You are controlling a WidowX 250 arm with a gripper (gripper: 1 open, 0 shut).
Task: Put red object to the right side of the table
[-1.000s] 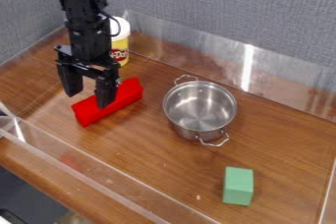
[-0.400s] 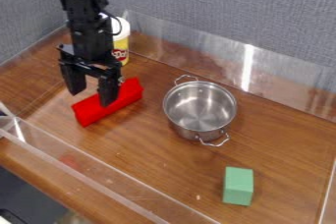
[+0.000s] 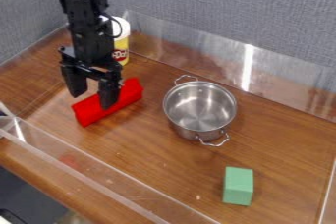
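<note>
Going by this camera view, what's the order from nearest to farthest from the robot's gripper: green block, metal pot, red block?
1. Red block: right beneath the gripper.
2. Metal pot: to the picture's right of the red block.
3. Green block: lower right of the picture.

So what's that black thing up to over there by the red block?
That's a robot arm, and its job is to put the red block on the right side of the table. Its claw is open and hanging at the block, which lies at an angle to the left of the steel pot. The block doesn't look gripped, so it hasn't been moved to the right side. The green block sits nearer the front, on the right.
</note>
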